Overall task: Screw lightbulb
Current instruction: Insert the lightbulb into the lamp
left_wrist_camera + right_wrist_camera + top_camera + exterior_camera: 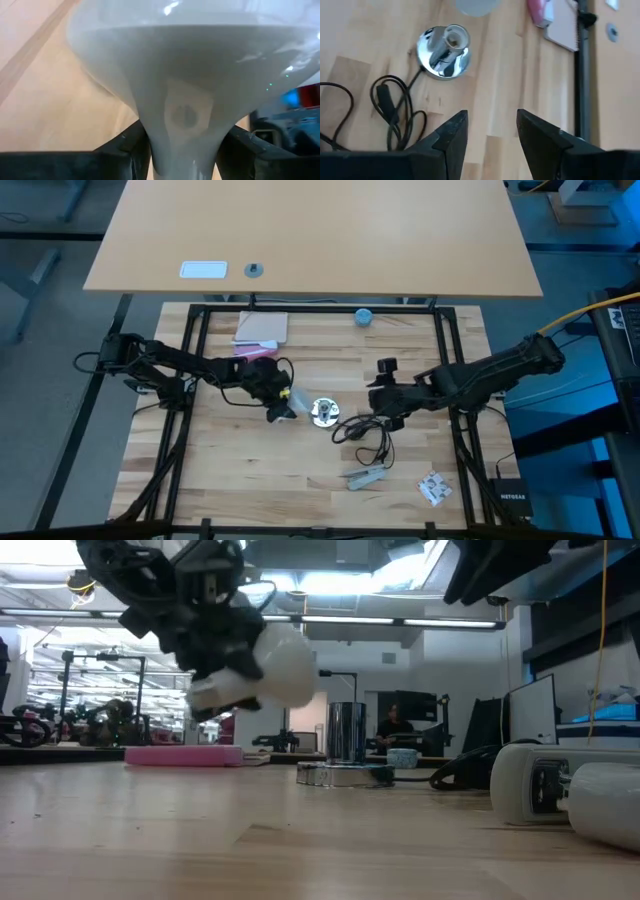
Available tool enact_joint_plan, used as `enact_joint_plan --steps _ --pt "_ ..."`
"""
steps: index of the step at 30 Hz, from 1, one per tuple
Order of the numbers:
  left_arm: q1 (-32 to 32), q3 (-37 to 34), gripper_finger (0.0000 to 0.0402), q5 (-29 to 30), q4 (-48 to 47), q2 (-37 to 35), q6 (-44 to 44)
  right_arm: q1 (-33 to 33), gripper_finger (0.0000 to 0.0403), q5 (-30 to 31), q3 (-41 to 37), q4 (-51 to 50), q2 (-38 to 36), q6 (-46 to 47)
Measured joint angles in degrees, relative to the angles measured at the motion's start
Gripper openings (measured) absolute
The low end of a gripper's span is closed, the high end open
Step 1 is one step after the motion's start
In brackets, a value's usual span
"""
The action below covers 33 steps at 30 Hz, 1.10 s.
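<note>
The white frosted lightbulb [280, 665] hangs above the table in my left gripper [278, 402], which is shut on it; in the left wrist view the lightbulb [190, 65] fills the picture. Just to its right, a round shiny lamp base [323, 412] lies flat on the wood with an upright socket [345, 732] in its middle. The base's black cord [365, 430] lies in loops. My right gripper [492, 132] hovers open and empty to the right of the base, above the cord. My left gripper pinches the bulb's narrow neck [182, 145] between its two fingers [132, 150]. The fingers slant down from the table's left. The dome [290, 660] points away from the gripper toward the lamp base, and the bulb is tilted and clear of the table.
A pink object and a notebook [262, 330] lie at the far left, a small blue thing [363, 316] at the far middle. A white plug-like piece [365, 477] and a small packet [433, 488] lie near the front right. A black frame [445, 330] borders the tabletop.
</note>
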<state>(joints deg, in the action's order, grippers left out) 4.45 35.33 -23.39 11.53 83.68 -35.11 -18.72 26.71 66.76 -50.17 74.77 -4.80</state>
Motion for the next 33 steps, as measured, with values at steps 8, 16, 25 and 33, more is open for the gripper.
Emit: enact_joint_plan --steps 8,16,25,33 --pt "-0.10 0.00 0.0166 0.27 13.72 0.00 0.35 0.00 0.0175 6.56 -0.31 -2.81 -1.23 -0.52" --pt "-2.43 0.02 0.0166 14.31 22.88 0.96 7.34 0.00 0.0175 5.75 -5.80 2.63 -1.23 0.10" --pt "-5.60 0.02 0.0166 21.33 39.91 9.16 10.87 0.00 0.0175 1.58 -13.69 17.86 -1.21 0.05" --pt "-6.99 0.86 0.0166 23.69 56.32 20.09 15.47 0.00 0.0175 -1.49 -19.07 24.56 -1.17 0.04"
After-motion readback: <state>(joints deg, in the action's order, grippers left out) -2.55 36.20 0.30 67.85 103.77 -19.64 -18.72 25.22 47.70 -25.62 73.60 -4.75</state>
